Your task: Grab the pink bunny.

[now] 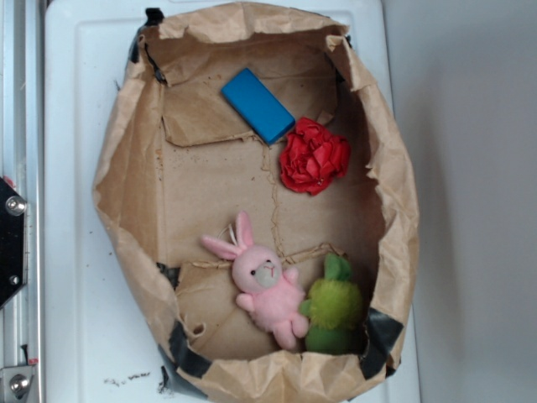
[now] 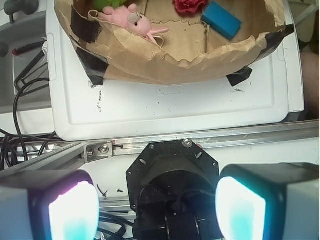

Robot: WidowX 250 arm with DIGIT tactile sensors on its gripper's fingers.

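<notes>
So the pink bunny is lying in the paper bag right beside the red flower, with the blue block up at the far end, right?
Not quite. The pink bunny lies beside the green plush toy, touching it, not beside the red flower. The flower sits apart, near the blue block at the other end of the paper bag. The exterior view shows this.

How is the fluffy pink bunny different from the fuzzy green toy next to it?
The pink plush bunny is light pink with two long ears and a pale muzzle; the green plush toy is green, and no face shows. The bunny lies stretched out with its limbs showing; the green toy looks rounder and sits against the bag wall. Both are soft, similar in size, touching, inside the brown paper bag.
</notes>
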